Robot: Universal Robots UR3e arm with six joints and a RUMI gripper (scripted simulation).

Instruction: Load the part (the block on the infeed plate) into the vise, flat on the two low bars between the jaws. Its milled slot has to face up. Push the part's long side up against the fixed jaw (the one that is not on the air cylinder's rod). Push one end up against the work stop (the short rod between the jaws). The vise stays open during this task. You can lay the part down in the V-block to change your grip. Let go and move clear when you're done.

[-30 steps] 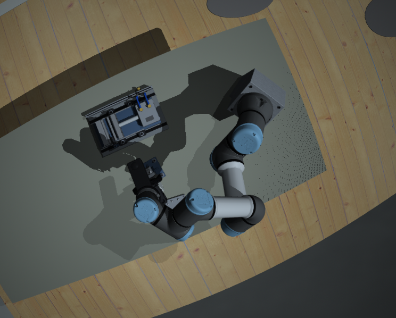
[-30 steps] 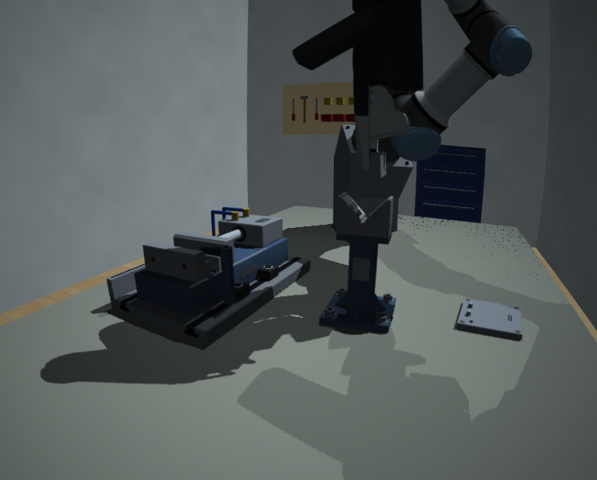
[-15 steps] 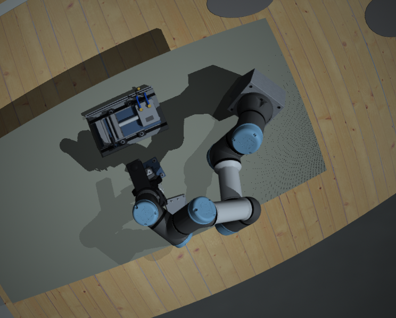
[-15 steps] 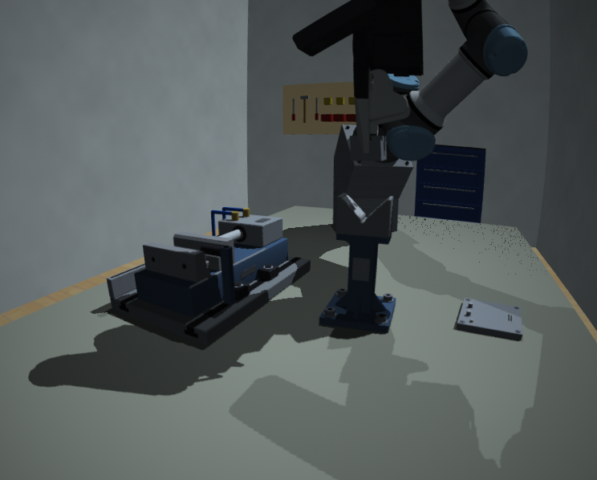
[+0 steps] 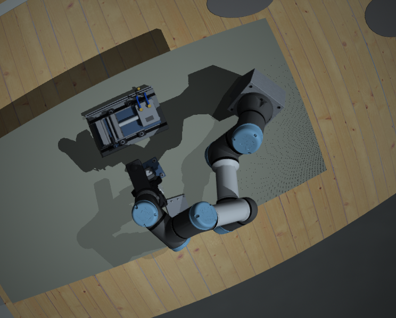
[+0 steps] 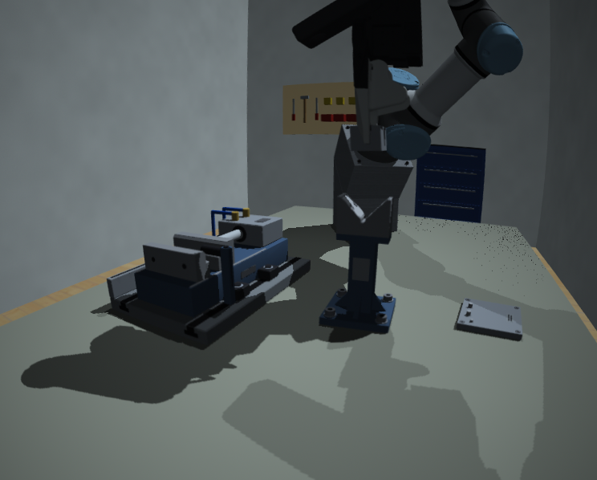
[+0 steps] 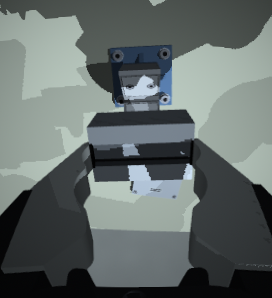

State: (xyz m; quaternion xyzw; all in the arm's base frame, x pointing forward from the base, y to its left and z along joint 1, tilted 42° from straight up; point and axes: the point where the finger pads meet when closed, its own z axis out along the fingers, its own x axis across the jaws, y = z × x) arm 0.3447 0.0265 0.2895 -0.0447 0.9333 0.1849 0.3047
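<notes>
The room had grey walls, a plank floor (image 5: 345, 113), a tan tool board (image 6: 317, 109) and a dark blue panel (image 6: 451, 183) at the upper middle of the exterior view. The grey tabletop (image 5: 37, 212) filled most of that view and carried large shadows. The arm (image 5: 227, 184) rose from its grey base (image 5: 272, 89) at the upper right of the top view, bent back on itself and ended at lower centre. The vise (image 6: 206, 274) sat open at the left of the exterior view. The V-block stand (image 6: 363, 268) stood on a blue foot at centre. The small grey plate (image 6: 490, 319) lay bare at the lower right. The pincer (image 7: 141, 160) pointed down, closed on the ends of the block (image 7: 140, 134), which hung above the stand.
</notes>
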